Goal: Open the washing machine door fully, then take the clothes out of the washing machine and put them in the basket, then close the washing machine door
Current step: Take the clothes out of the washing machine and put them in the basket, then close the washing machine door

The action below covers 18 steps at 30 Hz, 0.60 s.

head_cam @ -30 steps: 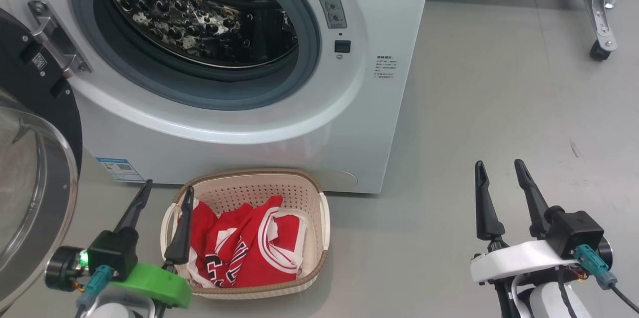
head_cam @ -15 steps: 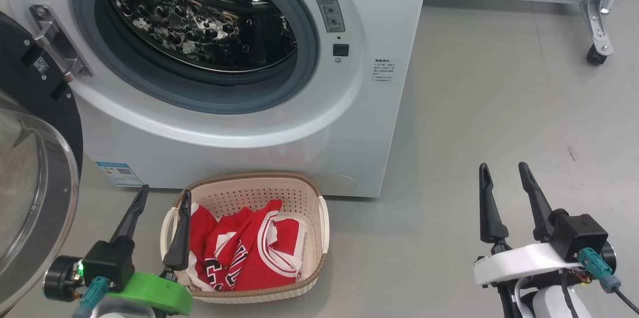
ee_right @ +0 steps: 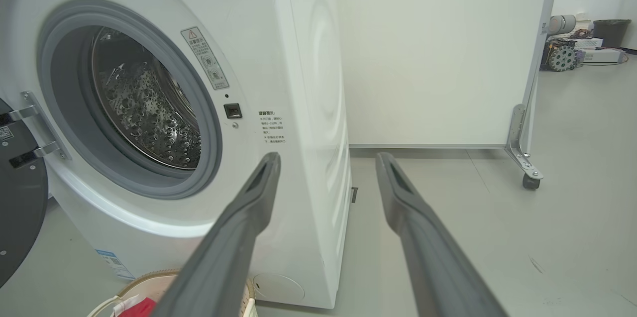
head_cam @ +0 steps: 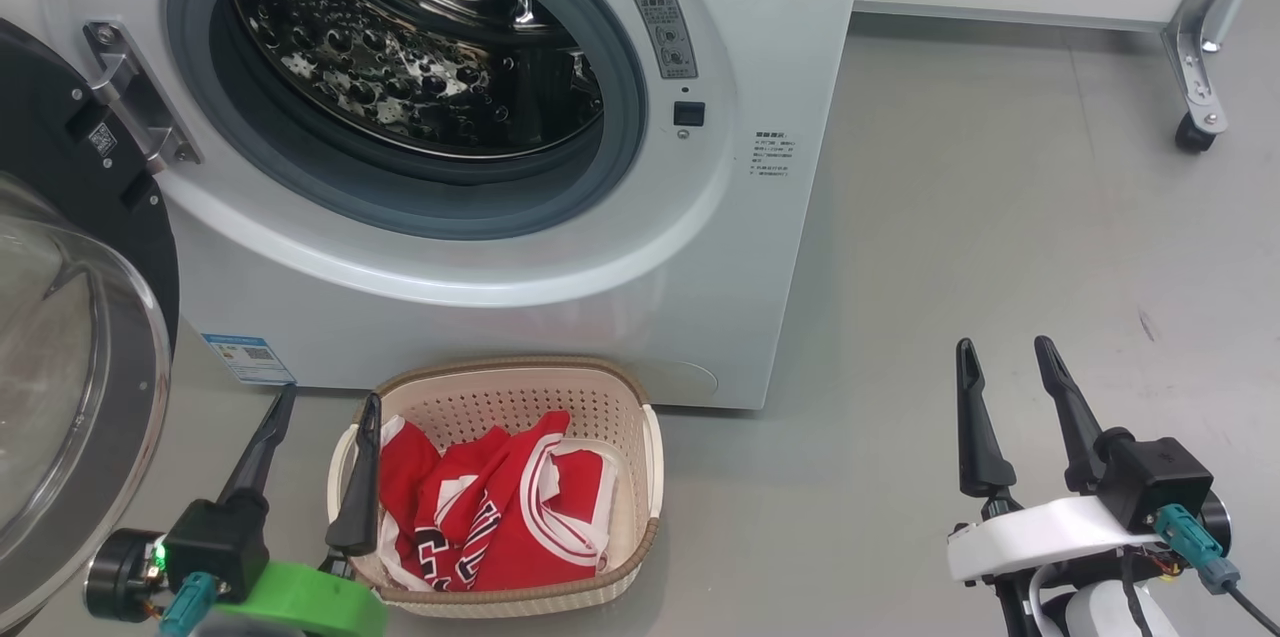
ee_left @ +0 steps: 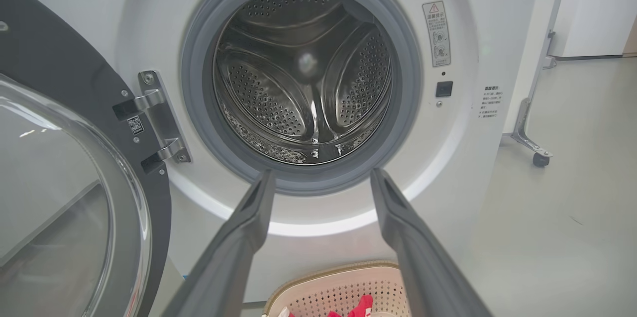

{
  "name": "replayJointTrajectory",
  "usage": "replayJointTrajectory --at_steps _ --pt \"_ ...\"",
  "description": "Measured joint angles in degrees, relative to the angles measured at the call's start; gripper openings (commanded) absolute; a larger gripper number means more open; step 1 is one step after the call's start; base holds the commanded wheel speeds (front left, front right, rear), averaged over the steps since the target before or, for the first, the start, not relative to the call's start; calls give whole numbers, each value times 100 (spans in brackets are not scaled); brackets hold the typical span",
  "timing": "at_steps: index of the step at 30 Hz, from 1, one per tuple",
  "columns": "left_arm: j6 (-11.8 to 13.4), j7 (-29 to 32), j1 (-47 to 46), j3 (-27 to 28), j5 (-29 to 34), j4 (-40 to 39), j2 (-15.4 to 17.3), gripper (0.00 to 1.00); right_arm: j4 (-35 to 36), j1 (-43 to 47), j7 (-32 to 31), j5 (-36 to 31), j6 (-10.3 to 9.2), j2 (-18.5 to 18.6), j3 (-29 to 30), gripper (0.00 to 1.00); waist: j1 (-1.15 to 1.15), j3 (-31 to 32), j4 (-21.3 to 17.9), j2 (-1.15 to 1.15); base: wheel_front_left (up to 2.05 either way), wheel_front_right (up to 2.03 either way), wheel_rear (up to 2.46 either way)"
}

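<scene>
The white washing machine (head_cam: 560, 237) (ee_left: 477, 23) (ee_right: 308, 58) stands ahead, its steel drum (ee_left: 303, 78) bare inside. Its door (head_cam: 70, 347) (ee_left: 64, 197) hangs swung wide open at the left, clear window bulging toward me. On the floor in front sits the cream basket (head_cam: 640, 397) (ee_left: 343, 287) holding the red clothes (head_cam: 500, 507). My left gripper (head_cam: 330, 397) (ee_left: 321, 177) is open and empty; its right finger overlaps the basket's left rim in the head view. Over bare floor at the lower right, my right gripper (head_cam: 1005, 347) (ee_right: 326, 158) stands open, nothing between its fingers.
A white panel on a metal leg with a caster wheel (head_cam: 1195, 132) (ee_right: 530, 180) stands at the back right. Grey floor (head_cam: 1000, 217) spreads to the right of the machine. Equipment and a bin (ee_right: 609, 31) sit far off.
The head view has shifted, so the machine and basket sit slightly lower and further right in the picture. Both grippers stay open and in much the same places.
</scene>
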<state>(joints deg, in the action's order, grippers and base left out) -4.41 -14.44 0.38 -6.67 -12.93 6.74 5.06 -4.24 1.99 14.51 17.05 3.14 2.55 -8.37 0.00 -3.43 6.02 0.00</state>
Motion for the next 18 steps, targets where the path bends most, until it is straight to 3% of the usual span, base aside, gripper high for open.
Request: replayJointTrajectory --at_steps 18 --pt "-101 0 94 69 42 -81 -58 100 -15 38 0 -5 32 -2 -5 100 0 42 22 0 -11 11 0"
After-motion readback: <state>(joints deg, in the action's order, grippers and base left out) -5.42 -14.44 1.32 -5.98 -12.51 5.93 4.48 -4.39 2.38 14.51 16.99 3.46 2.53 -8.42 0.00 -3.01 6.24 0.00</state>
